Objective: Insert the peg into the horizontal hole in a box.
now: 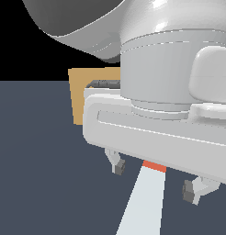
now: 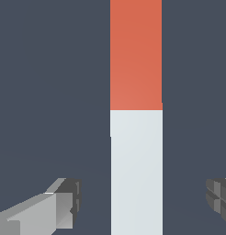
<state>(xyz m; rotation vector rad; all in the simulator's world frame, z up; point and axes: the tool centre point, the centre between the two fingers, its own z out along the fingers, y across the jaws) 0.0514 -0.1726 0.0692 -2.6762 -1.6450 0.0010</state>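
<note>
The fingers (image 2: pixel 69 202) stand spread wide apart, released, one on each side of the peg (image 2: pixel 136 170) with clear gaps and no contact; the gripper (image 1: pixel 156 176) hangs above the peg, which lies flat on the dark worktop (image 1: pixel 41 174), its orange-red end (image 2: pixel 135 55) under the hand; beyond the arm, the tan box (image 1: pixel 80 98) sits partly hidden at the exterior view's left.

A flat, dark slate-blue floor (image 1: pixel 36 160) filled the exterior view from nine o'clock round to six. Behind it, toward eleven o'clock, lay plain black background (image 1: pixel 18 50).
</note>
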